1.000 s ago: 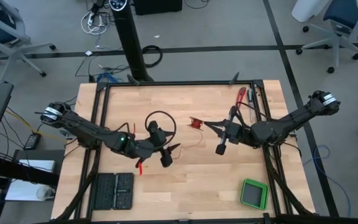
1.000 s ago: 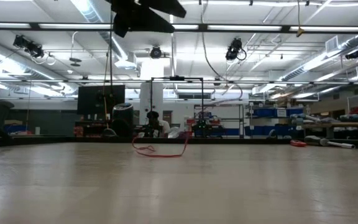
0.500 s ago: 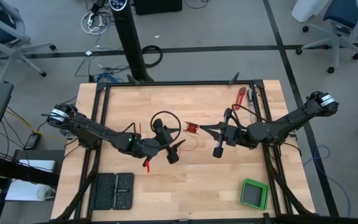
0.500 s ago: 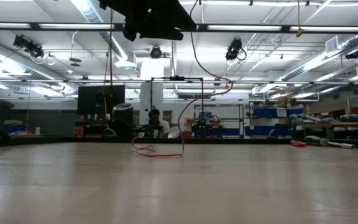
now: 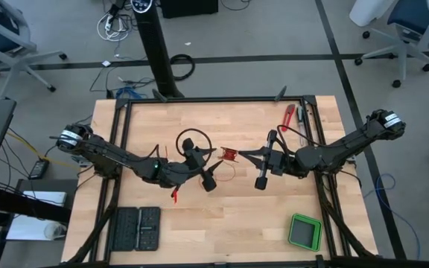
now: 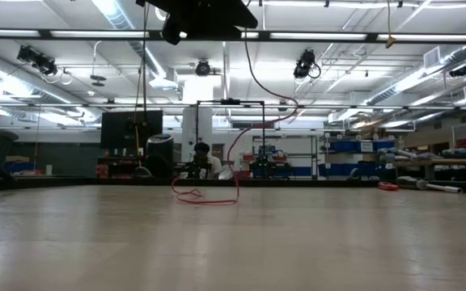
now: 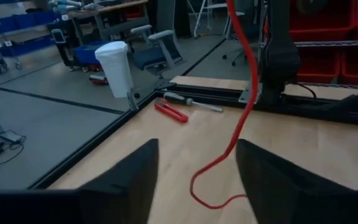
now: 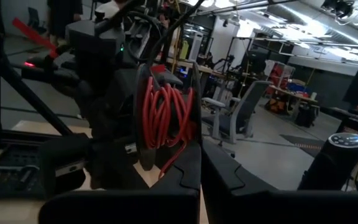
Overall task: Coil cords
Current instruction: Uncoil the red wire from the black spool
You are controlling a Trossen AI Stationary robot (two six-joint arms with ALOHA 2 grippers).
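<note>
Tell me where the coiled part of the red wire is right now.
In the high view the red wire bundle sits near the table's middle, pinched at the right gripper tip, with the left gripper just beside it.

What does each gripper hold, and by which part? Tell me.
Right gripper: shut on the red wire, at its wound bundle. Left gripper: open, holding nothing; the wire's loose run hangs between its fingers.
</note>
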